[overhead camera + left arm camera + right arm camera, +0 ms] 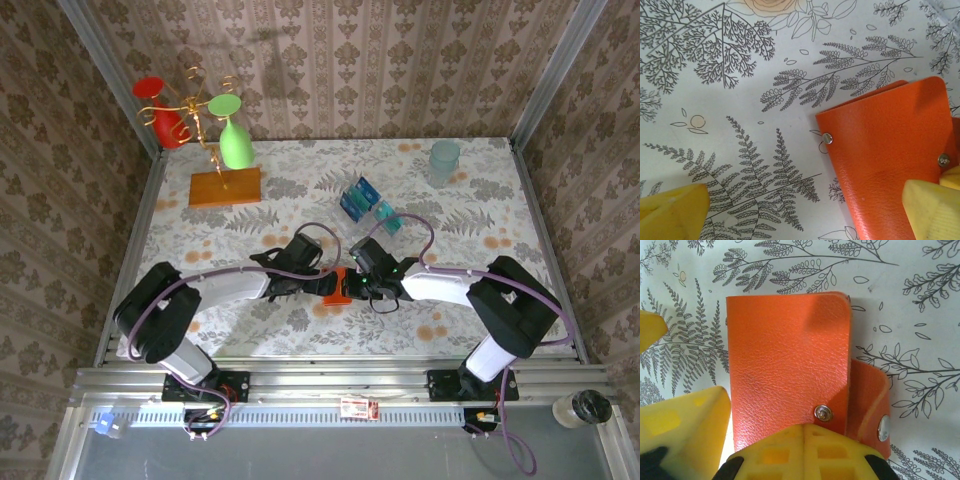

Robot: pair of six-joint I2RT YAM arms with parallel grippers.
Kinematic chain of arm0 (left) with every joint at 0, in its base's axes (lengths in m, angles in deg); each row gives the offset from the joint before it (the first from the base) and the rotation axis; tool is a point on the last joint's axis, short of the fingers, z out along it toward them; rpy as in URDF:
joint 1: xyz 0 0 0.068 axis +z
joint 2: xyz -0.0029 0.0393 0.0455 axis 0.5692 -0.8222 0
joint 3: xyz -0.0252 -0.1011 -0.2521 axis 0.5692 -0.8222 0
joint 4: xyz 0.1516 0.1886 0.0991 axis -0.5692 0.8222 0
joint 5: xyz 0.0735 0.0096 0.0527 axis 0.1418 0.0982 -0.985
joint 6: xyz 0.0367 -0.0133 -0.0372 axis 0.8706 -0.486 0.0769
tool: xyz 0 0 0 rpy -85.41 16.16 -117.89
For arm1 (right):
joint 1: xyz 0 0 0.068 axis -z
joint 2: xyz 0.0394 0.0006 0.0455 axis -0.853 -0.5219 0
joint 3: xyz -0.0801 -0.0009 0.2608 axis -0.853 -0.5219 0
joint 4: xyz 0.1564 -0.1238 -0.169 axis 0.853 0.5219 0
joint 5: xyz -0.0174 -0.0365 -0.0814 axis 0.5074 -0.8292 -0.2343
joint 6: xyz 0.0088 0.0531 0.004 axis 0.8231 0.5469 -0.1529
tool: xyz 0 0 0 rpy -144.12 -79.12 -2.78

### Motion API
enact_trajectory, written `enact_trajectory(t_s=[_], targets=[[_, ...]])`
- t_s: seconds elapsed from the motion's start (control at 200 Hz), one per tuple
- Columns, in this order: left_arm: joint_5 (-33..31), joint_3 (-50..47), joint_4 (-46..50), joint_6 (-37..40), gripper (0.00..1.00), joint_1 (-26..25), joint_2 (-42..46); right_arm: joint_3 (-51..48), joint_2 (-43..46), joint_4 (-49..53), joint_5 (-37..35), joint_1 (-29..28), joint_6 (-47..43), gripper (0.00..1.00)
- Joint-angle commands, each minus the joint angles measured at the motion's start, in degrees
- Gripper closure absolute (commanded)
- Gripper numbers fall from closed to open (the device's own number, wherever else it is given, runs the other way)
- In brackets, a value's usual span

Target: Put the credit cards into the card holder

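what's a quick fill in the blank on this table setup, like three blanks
1. The card holder lying on the table is ____ in colour.
2. The left gripper is ____, its fingers set wide apart.
3. The green glass hangs upside down next to a ____ one.

Missing words: orange; open; red.

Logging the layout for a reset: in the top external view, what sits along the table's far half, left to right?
red goblet → green goblet → credit cards → translucent cup
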Motion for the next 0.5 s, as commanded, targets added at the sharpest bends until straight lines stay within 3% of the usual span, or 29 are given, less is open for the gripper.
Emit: enact_trajectory(t_s=[0.0, 0.495], targets=[[0.25, 1.78, 0.74, 1.16, 0.00, -0.16, -1.23, -1.36, 0.85, 0.65, 0.76, 0.14, 1.27, 0.99], [-4.04, 2.48, 6.25, 2.98, 0.00, -0.21, -2.79, -0.09, 6.15, 4.33, 1.34, 2.63, 0.73, 0.98]])
